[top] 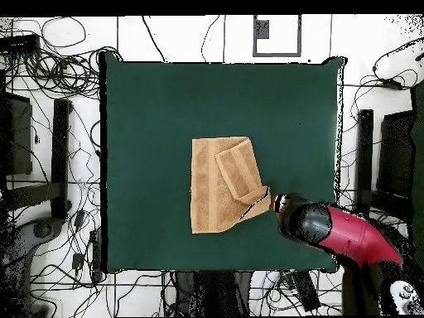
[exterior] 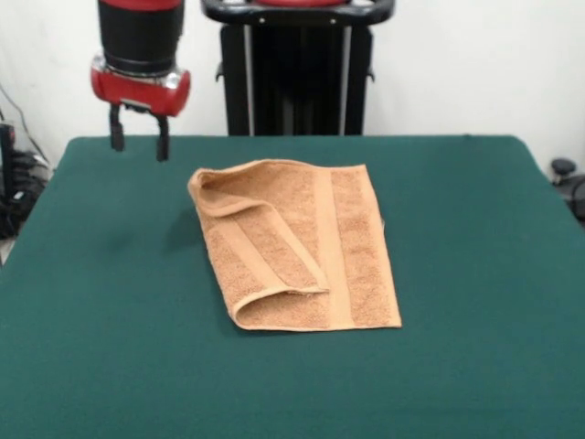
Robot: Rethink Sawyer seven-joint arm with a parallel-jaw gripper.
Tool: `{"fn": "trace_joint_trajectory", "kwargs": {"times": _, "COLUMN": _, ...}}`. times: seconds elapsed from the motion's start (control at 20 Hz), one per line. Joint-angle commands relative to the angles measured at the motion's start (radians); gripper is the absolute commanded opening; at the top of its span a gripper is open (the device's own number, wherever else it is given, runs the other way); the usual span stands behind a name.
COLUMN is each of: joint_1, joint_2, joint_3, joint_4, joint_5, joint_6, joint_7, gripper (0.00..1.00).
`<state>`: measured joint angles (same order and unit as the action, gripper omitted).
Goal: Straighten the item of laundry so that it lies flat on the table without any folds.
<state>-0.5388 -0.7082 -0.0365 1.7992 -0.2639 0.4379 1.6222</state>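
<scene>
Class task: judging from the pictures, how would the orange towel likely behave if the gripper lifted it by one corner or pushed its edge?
The towel would probably droop limply: one side is already folded over itself. Pushed, it would likely bunch rather than slide, since looped terry sits on the felt-like table.

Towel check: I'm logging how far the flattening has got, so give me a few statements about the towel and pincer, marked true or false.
1. The towel lies fully flat. False: one side is folded over onto the rest.
2. The pincer holds the towel. False: it hangs open and empty, apart from the cloth.
3. The towel rests on the green table. True.
4. In the front view the pincer is above the table's far edge, to the towel's left. True.
</scene>
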Motion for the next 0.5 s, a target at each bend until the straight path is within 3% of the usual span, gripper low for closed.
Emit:
{"fn": "trace_joint_trajectory", "kwargs": {"times": 0.05, "joint_1": -0.023, "joint_2": -0.034, "joint_3": 0.138, "joint_4": 0.037, "joint_5": -0.052, "joint_6": 0.147, "joint_7": -0.120, "gripper": 1.00}}
{"fn": "trace_joint_trajectory", "kwargs": {"times": 0.5, "joint_1": 0.001, "joint_2": -0.022, "joint_3": 0.183, "joint_4": -0.022, "joint_5": -0.027, "joint_6": 0.173, "joint_7": -0.073, "gripper": 1.00}}
